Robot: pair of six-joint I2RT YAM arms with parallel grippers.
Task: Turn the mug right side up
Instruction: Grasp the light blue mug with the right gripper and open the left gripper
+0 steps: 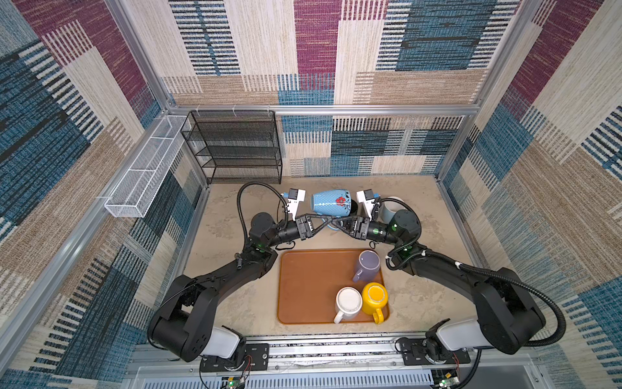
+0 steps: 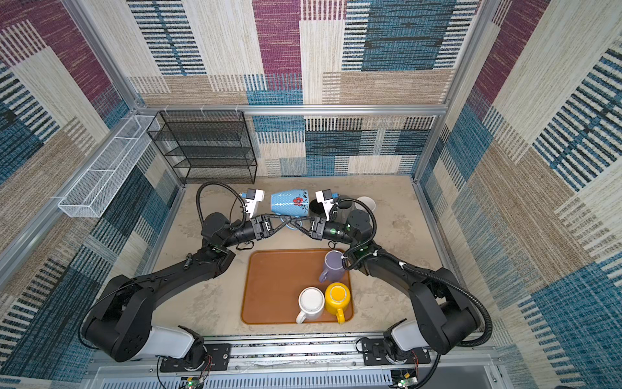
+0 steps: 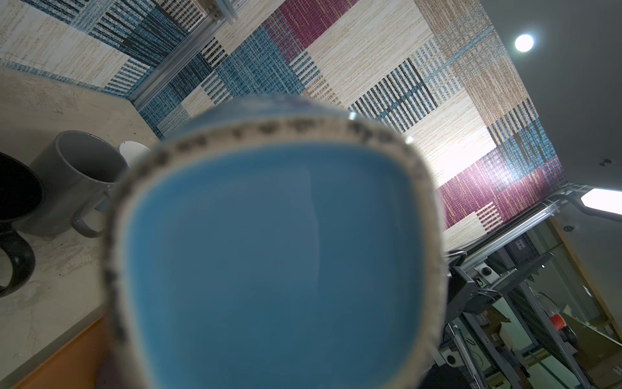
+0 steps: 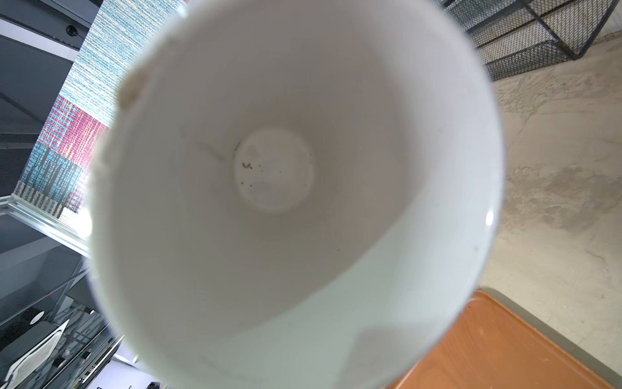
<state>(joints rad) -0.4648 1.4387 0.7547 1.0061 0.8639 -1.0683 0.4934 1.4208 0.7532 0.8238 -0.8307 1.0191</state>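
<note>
The mug (image 1: 331, 203) is light blue with a red flower. It hangs on its side above the table at the back, in both top views (image 2: 290, 202). Its base faces left and fills the left wrist view (image 3: 269, 252). Its white inside fills the right wrist view (image 4: 276, 168). My left gripper (image 1: 327, 220) and right gripper (image 1: 337, 221) meet tip to tip just under the mug's near side, at its pale blue handle (image 1: 332, 227). Both look shut there. The mug hides the jaws in both wrist views.
A brown tray (image 1: 303, 286) in front holds a purple mug (image 1: 367, 266), a white mug (image 1: 348, 303) and a yellow mug (image 1: 374, 298). A black mug (image 1: 353, 206), a grey mug (image 1: 387, 211) and a white cup (image 1: 396, 200) stand behind the right gripper. At the back left are a black wire rack (image 1: 235, 148) and a white wire basket (image 1: 144, 171).
</note>
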